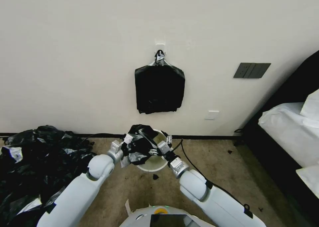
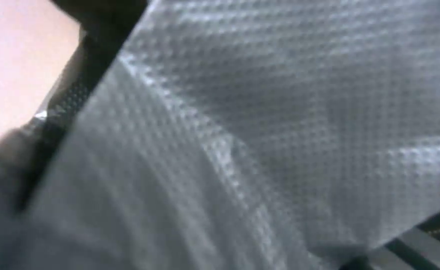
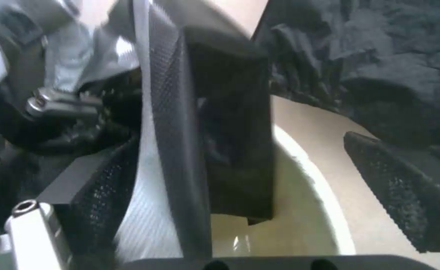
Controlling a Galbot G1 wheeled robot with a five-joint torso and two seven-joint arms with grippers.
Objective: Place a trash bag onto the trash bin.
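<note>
Head view: at lower centre, the left end effector [image 1: 130, 144] holds the trash bag [image 1: 141, 145] bunched over the trash bin [image 1: 153, 163]. Left grips film; right spread wide. Judged partway: bag not yet fitted around rim.

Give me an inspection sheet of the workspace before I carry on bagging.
Surface: carpet, dark crumbs near the bin.
Job's things: trash bag bunched over the trash bin, rim not yet wrapped.
Clutter: pile of black bags on the robot's left; black bundle hanging on a wall hook.
Hands: left hand at the bag; right hand over the bin, fingers apart.
Cables: black cable trailing on the floor by the right arm.
Surroundings: bed on the right.
</note>
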